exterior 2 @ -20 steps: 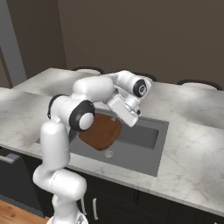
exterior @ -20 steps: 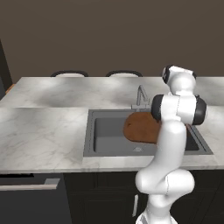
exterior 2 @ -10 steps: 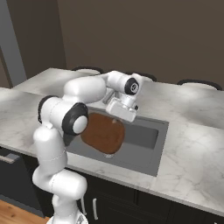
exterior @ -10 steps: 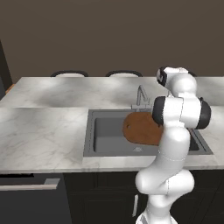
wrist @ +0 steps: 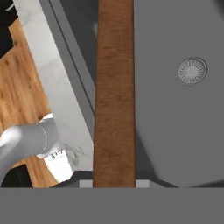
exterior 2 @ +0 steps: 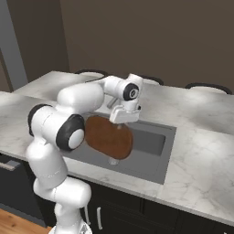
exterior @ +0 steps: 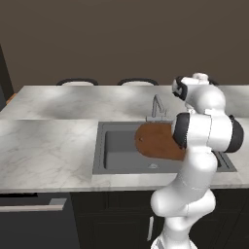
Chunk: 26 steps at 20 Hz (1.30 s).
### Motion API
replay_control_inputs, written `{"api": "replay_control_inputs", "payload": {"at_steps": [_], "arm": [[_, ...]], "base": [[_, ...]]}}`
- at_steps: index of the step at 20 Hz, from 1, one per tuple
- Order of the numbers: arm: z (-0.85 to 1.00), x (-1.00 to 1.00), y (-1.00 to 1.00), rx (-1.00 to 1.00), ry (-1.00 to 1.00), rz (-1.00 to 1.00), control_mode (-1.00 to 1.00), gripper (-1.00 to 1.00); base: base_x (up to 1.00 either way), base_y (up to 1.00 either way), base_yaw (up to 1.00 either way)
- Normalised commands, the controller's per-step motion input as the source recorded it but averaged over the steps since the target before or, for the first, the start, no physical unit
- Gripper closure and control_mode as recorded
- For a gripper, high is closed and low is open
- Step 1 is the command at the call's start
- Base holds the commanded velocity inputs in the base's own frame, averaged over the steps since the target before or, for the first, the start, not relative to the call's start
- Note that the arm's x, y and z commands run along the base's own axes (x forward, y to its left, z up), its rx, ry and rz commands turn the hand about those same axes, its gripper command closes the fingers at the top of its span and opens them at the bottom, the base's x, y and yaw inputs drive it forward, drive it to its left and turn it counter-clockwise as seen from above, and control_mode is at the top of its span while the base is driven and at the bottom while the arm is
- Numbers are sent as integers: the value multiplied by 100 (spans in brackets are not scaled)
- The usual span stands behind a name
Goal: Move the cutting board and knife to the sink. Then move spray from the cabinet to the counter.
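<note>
Nearest to us, the white arm rises in front of the counter [exterior 2: 196, 151], at its front edge, and bends forward over the sink [exterior 2: 155, 142]. The counter is white-grey veined marble with dark drawer fronts below it.

Just past the front edge, our gripper [exterior 2: 122, 124] hangs above the dark grey basin with its jaws pinched tight on the cutting board [exterior 2: 109, 137]. We hold the board by its upper edge, so that it stands on edge rather than lying flat, with its broad reddish-brown face turned toward the right base camera. Its lower end hangs down inside the basin, near the sink's front wall; whether it touches the basin floor we cannot tell.

In the hand view we look straight down along the board [wrist: 114, 96], which shows as a narrow brown strip running from our fingertips away to the far side of the picture. The round drain [wrist: 192, 70] sits on the basin floor well apart from the board.

In the left base view the board [exterior: 155, 141] shows as a rounded brown shape over the middle of the sink [exterior: 116, 153], partly behind the arm.

Farther back, the thin silver faucet [exterior: 156, 108] stands at the sink's rear edge. Beyond it the marble runs on to the counter's far edge, where the tops of dark chairs [exterior: 77, 82] show.
</note>
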Motion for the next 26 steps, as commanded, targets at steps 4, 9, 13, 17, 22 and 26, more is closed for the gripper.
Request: {"api": "replay_control_inputs", "payload": {"at_steps": [4,9,13,17,22,26], "arm": [[0,0,0,-6,-29,15,-100,100],[0,0,0,-8,-37,12,-100,100],[-2,-1,0,-9,-41,5,-100,100],[-3,0,0,-8,-30,2,-100,100],[-9,3,0,-12,-22,4,-100,100],[-15,2,0,-17,-18,14,-100,100]], "base": [[0,0,0],[0,0,0],[0,0,0],[0,0,0],[0,0,0],[0,0,0]]}}
